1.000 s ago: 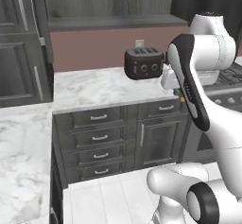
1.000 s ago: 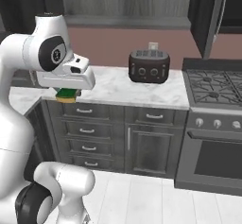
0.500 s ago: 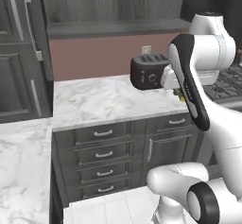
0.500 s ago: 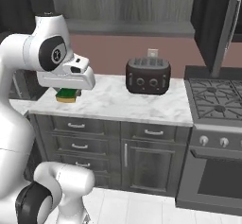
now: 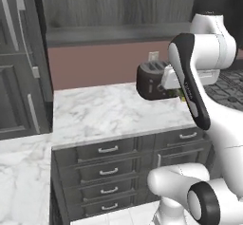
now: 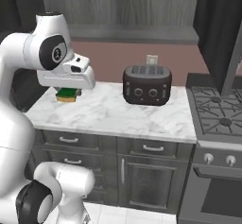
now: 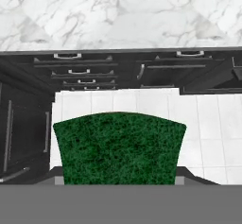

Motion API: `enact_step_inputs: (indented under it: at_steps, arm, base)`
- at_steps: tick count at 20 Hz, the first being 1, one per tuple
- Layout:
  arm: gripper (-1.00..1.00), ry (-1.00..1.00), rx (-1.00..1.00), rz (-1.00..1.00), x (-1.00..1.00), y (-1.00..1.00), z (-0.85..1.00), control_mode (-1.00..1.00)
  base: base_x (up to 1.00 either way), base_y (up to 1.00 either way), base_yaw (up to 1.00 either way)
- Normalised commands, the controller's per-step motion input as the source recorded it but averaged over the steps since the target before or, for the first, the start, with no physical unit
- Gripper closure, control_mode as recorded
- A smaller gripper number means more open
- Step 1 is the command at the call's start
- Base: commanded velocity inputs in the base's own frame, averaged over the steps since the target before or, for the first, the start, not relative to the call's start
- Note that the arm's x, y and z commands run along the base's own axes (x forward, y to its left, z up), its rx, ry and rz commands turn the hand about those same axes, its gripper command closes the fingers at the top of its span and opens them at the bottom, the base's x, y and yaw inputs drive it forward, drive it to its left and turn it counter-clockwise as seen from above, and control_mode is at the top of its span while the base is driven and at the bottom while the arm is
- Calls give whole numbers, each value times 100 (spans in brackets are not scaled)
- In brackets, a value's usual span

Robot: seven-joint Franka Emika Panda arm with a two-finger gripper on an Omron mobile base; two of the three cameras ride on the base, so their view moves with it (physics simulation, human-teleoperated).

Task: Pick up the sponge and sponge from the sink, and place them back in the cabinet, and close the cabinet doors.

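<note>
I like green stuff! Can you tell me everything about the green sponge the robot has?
The sponge is a small rectangle, dark scratchy green on top with a yellow layer underneath. The gripper is shut on it, holding it flat in the air, above the floor in front of the white marble counter.

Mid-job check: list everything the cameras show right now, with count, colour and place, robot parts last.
sponge: one, dark green top, yellow base, held in the gripper above the floor in front of the counter
toaster: one, black, on the counter by the wall
counter: one, white marble
drawers: several, dark grey, under the counter
stove: one, dark, right of the counter
gripper: one, closed on the sponge
</note>
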Motion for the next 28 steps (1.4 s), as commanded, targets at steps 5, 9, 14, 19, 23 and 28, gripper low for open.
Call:
enact_step_inputs:
  at_steps: [5,9,14,19,23,28]
  arm:
    - [100,0,0,0,0,0,0,100]
    - [100,0,0,0,0,0,0,100]
    - [100,0,0,0,0,0,0,100]
    - [100,0,0,0,0,0,0,100]
    - [100,0,0,0,0,0,0,100]
    - [100,0,0,0,0,0,0,100]
  base:
    - [52,-1,0]
    - [54,-4,0]
    - [51,-8,0]
    - [49,-9,0]
    - [37,-12,0]
    - [31,-8,0]
